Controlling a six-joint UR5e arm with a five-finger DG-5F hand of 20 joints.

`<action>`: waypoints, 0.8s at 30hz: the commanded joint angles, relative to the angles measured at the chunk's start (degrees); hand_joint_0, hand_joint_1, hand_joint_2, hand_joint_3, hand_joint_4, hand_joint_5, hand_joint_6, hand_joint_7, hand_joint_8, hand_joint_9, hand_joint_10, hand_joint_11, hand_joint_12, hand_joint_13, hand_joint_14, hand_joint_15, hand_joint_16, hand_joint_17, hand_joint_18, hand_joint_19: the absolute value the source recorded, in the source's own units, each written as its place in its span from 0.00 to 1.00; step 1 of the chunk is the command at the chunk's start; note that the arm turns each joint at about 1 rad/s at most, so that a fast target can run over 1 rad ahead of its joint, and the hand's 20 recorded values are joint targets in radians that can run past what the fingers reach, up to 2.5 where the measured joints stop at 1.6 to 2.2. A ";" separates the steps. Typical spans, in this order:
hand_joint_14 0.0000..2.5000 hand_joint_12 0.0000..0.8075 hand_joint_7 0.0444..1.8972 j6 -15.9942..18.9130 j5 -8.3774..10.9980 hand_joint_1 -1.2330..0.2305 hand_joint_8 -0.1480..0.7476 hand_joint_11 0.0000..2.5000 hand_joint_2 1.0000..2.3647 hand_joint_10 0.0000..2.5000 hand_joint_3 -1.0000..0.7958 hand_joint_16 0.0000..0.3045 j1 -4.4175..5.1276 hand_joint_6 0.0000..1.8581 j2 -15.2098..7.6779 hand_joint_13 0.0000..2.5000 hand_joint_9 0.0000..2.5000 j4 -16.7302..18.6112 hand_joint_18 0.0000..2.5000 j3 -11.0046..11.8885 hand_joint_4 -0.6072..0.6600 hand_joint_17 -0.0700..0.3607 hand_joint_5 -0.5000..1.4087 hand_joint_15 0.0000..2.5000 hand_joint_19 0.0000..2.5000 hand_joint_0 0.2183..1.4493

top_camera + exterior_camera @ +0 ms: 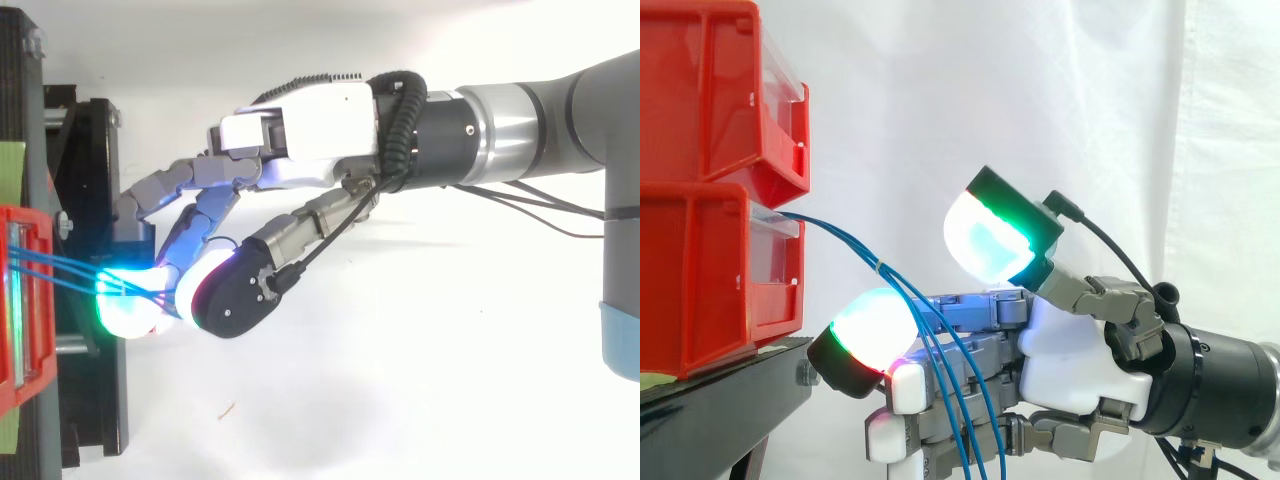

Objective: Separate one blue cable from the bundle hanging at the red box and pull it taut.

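The bundle of blue cables [902,290] was seen leaving the front of the lower red bin [700,280], which was stacked under an upper red bin [710,90] on the black stand [720,400]. The cables were arched outward and down, gathered by what looked like a small tie [880,266] just off the bin, and fanned out slackly below it. The hand [1080,350] was positioned at the right, its fingers reaching toward the bins. It was held apart: the thumb pad [990,235] was raised above the cables, and a lower finger pad [868,335] was set beneath them on the bin side, with a clear gap between the two. The cables were passed through that gap and down across the camera side of the other fingers [970,312]. Whether any single cable was touched could not be told. In the top view the cables [70,270] were run from the bin to the glowing pad.
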 commanded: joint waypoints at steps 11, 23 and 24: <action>0.00 0.39 0.60 -0.45 -1.00 0.48 0.48 0.18 0.01 0.00 0.39 0.10 -0.33 0.27 0.03 0.32 0.35 0.01 0.27 0.19 0.64 0.32 0.20 0.13 0.15 0.37; 0.00 0.39 0.66 -2.20 -1.00 0.43 0.49 0.19 0.01 0.01 0.40 0.10 -0.50 0.28 0.55 0.33 0.36 -0.07 0.28 0.63 0.63 0.32 0.20 0.13 0.14 0.37; 0.00 0.39 0.65 -2.73 -1.00 0.43 0.49 0.19 0.01 0.00 0.40 0.10 -0.59 0.29 0.64 0.33 0.36 -0.25 0.28 0.63 0.63 0.32 0.20 0.13 0.14 0.38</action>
